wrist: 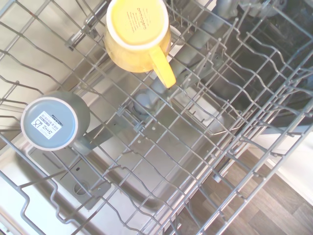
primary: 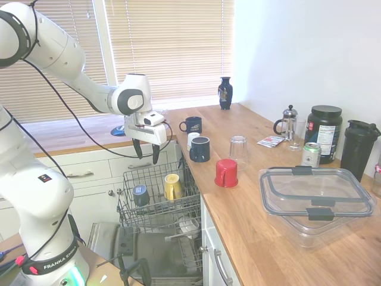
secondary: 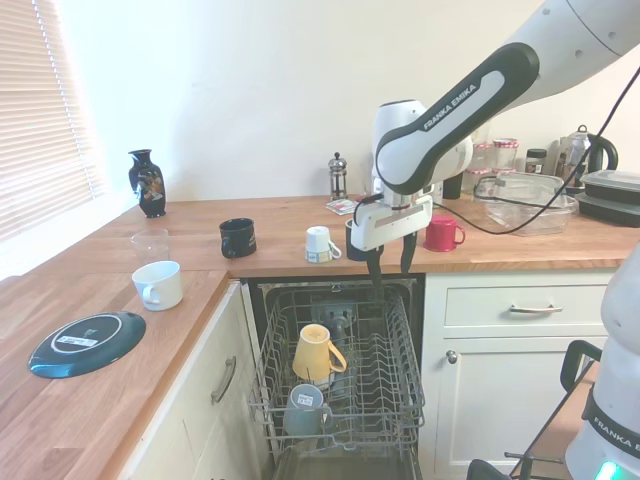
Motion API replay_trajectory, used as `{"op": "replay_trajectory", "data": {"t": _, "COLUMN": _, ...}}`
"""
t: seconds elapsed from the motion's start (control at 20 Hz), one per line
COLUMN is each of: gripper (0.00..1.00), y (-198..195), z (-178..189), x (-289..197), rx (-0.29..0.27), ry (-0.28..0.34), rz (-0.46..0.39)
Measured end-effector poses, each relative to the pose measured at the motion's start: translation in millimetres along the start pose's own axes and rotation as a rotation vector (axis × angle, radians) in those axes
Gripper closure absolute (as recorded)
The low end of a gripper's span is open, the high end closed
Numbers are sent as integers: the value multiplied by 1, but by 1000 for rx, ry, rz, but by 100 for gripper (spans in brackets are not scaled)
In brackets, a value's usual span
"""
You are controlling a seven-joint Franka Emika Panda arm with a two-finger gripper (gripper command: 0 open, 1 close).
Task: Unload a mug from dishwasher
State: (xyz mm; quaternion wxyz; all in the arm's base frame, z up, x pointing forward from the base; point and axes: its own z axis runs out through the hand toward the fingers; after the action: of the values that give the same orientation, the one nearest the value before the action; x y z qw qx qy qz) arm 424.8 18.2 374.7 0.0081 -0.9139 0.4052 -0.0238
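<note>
First exterior view: we see the dishwasher under the wooden counter, its door dropped down and its wire rack pulled out over it. The white arm reaches in from the left and holds the gripper high above the rack, fingers pointing down, spread apart and holding nothing. The yellow mug sits upside down in the rack, below and a little to the counter side of the gripper, not touching it. Beside it in the rack stands a grey mug, also inverted. In the wrist view we look straight down on the yellow mug's base, handle pointing into the rack, with the grey mug well apart from it.
</note>
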Motion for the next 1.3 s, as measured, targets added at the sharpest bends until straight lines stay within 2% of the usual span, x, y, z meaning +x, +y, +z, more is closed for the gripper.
{"op": "replay_trajectory", "data": {"t": 0.45, "gripper": 0, "y": 2, "z": 1, "x": 1, "rx": -9, "ry": 8, "rz": -22}}
{"op": "replay_trajectory", "data": {"t": 0.7, "gripper": 0, "y": -6, "z": 18, "x": 2, "rx": -33, "ry": 27, "rz": -56}}
{"op": "replay_trajectory", "data": {"t": 0.95, "gripper": 0, "y": -27, "z": 41, "x": 6, "rx": -62, "ry": 45, "rz": -86}}
{"op": "replay_trajectory", "data": {"t": 1.3, "gripper": 0, "y": -70, "z": 74, "x": 18, "rx": -64, "ry": 56, "rz": -142}}
